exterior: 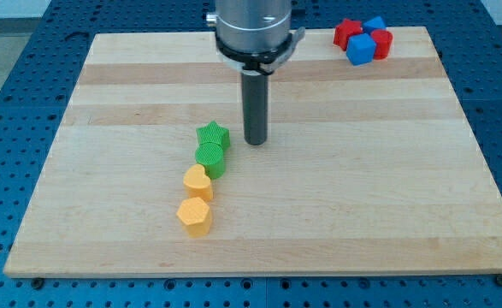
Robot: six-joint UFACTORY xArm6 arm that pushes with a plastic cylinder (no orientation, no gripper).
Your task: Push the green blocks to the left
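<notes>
A green star block [212,135] sits near the middle of the wooden board [362,197]. A green round block [210,159] touches it just below. My tip [256,141] is on the board just to the right of the green star block, a small gap apart from it. The rod hangs from the arm's grey end at the view's top.
Two yellow blocks [197,182] [195,216] lie in a line below the green ones. A cluster of red blocks [346,32] [381,43] and blue blocks [361,49] [374,24] sits at the board's top right corner.
</notes>
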